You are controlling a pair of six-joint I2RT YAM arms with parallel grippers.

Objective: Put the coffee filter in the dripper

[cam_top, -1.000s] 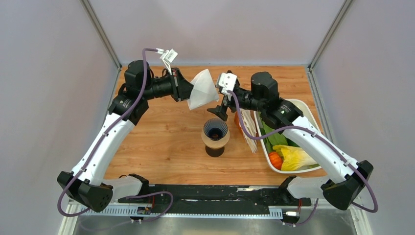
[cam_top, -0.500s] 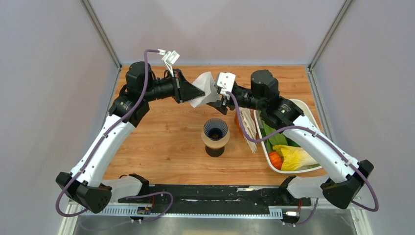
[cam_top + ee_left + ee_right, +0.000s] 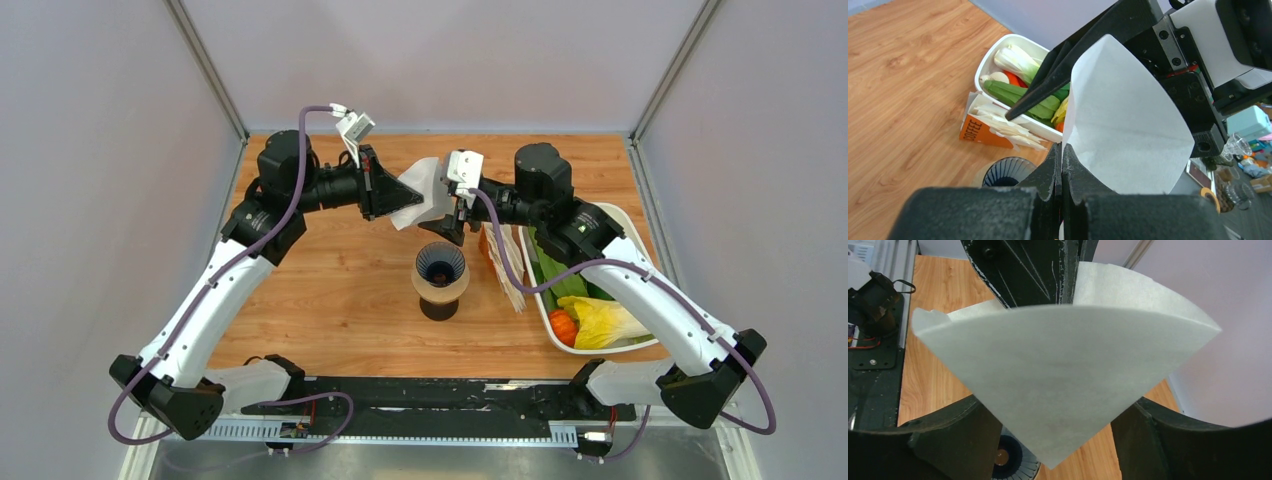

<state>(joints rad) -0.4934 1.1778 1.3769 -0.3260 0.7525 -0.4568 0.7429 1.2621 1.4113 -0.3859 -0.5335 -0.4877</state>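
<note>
The left gripper [image 3: 1062,162] pinches the coffee filter [image 3: 425,188] shut in its jaws, mid-air, up behind the dripper [image 3: 441,264]. The right gripper [image 3: 449,222] stands spread wide around the paper. The dripper is empty: lowering and seating remain.

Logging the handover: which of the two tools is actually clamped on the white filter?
The left tool, pinched shut on the coffee filter; the right tool stands open, fingers wide apart either side of it.
</note>
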